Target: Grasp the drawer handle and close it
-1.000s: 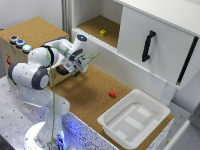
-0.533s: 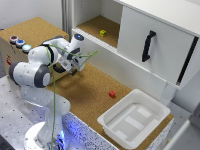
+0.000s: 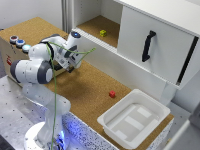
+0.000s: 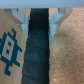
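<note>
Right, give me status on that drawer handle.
Pincer straddling a dark strip, not the drawer handle; grip unconfirmed. Drawer itself in view at the right, clear of the arm. Nothing seen in the way.

Arm folded low, wrist turned sideways — end effector [image 4: 39, 19] fingers parted.

The cork-brown worktop [image 3: 90, 90] carries a small red block [image 3: 112, 93], a white plastic tub [image 3: 134, 119] near its corner, and a brown box [image 3: 15, 50] at the exterior view's left.
</note>
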You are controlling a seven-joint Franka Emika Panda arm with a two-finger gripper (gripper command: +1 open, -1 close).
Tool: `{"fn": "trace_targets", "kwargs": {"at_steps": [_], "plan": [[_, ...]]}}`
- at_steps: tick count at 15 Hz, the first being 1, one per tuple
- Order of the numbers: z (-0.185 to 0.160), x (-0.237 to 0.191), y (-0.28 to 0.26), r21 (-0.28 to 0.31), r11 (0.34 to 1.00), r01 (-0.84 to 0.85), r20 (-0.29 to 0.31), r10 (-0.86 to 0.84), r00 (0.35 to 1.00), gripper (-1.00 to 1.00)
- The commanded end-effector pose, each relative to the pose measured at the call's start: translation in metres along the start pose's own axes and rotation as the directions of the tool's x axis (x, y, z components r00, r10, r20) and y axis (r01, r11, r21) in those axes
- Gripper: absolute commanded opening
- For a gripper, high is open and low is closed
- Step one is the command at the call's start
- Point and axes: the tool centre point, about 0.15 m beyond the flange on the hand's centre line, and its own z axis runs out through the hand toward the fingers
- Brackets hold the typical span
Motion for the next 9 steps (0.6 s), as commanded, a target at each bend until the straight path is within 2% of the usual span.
{"fn": "trace_targets", "kwargs": {"at_steps": [1, 8, 9], "plan": [[0.04, 0.011, -0.048, -0.01, 1.0, 0.017, 0.034, -0.016, 0.999, -1.0], [0.049, 0.009, -0.085, 0.002, 1.0, 0.02, 0.01, -0.02, 1.0, -1.0], [0.045, 0.008, -0.088, -0.007, 1.0, 0.019, -0.007, -0.019, 1.0, 1.0]]}}
